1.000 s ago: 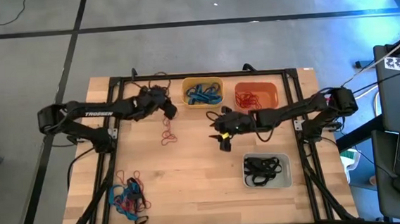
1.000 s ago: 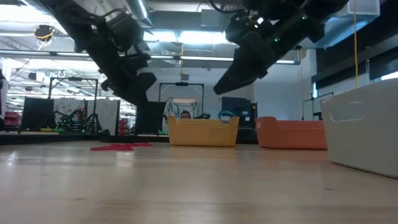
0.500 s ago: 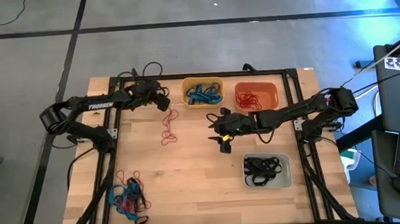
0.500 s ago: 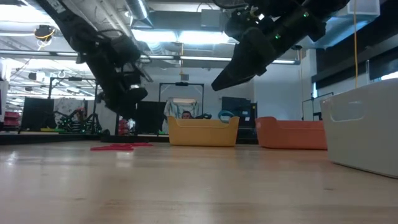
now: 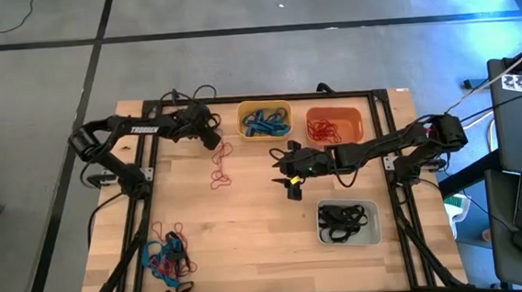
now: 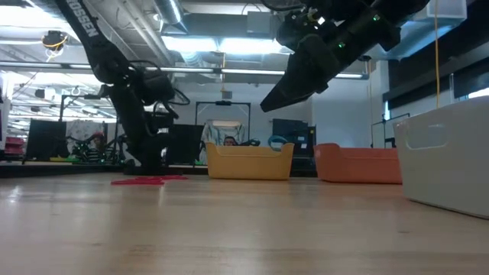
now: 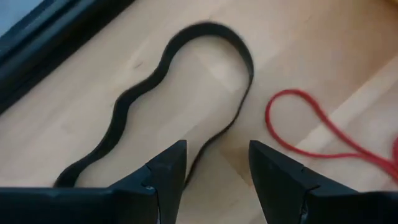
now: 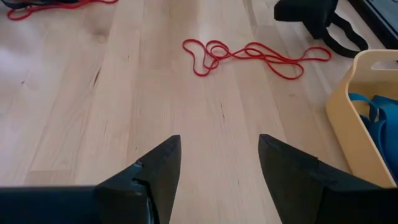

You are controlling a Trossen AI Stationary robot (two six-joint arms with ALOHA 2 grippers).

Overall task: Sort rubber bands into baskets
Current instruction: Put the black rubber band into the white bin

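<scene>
item: sorting step, picking loose bands. my left tool [image 5: 212, 136], fingers apart and empty, hangs beside the yellow basket [image 5: 265, 120], over a black rubber band [image 7: 180, 102] on the bench [image 5: 248, 230]; red rubber bands [image 5: 219, 166] lie just beyond. next, i judge: lower, close on the black loop. my right tool [image 5: 288, 174], apart and empty, waits near the yellow basket. writing: "trossen", left arm.

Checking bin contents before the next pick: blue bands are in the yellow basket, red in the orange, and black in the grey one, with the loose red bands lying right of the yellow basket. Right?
Not quite. The high view shows the loose red bands lying left of the yellow basket, not right. The rest holds: blue in yellow, red in the orange basket, black in the grey basket.
</scene>
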